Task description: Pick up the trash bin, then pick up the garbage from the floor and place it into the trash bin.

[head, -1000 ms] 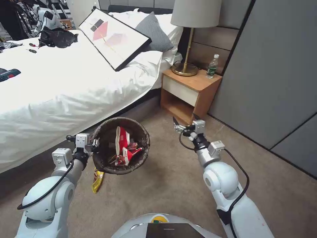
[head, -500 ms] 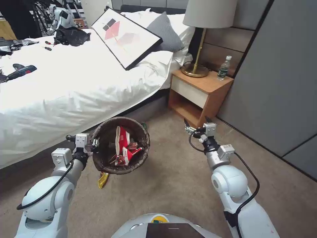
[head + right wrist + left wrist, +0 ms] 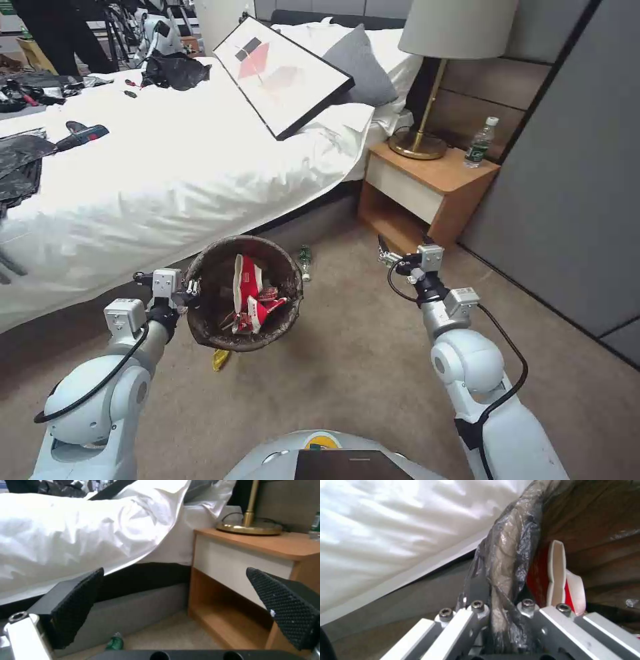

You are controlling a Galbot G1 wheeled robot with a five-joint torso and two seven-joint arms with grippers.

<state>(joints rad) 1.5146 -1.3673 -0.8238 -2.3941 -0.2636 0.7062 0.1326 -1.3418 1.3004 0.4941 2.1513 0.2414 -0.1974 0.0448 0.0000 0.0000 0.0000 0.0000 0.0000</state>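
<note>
The trash bin (image 3: pixel 200 327), lined with a dark crinkled bag, hangs above the carpet in front of my left arm. My left gripper (image 3: pixel 193 290) is shut on its rim; the left wrist view has the bag-covered rim (image 3: pixel 506 580) pinched in my left gripper (image 3: pixel 501 610). Red-and-white snack packets (image 3: pixel 250 293) lie inside the bin. On the floor, a small green bottle (image 3: pixel 305 261) lies just beyond the bin by the bed base, and a yellow wrapper (image 3: pixel 221 359) peeks out beneath the bin. My right gripper (image 3: pixel 400 252) hovers open and empty near the nightstand, and the green bottle (image 3: pixel 115 642) lies low ahead of it.
The white bed (image 3: pixel 167 167) runs along the left, carrying a framed picture (image 3: pixel 283 77), tools and black sheets. A wooden nightstand (image 3: pixel 460 180) with a lamp (image 3: pixel 427 137) and a water bottle (image 3: pixel 481 143) stands ahead right. Grey wall panels (image 3: pixel 587 167) bound the right. Open carpet (image 3: pixel 347 360) lies between my arms.
The whole picture has shifted right, so the camera moved. The green bottle has come into view beyond the bin. The right gripper sits slightly farther right. The left gripper's hold on the bin is unchanged.
</note>
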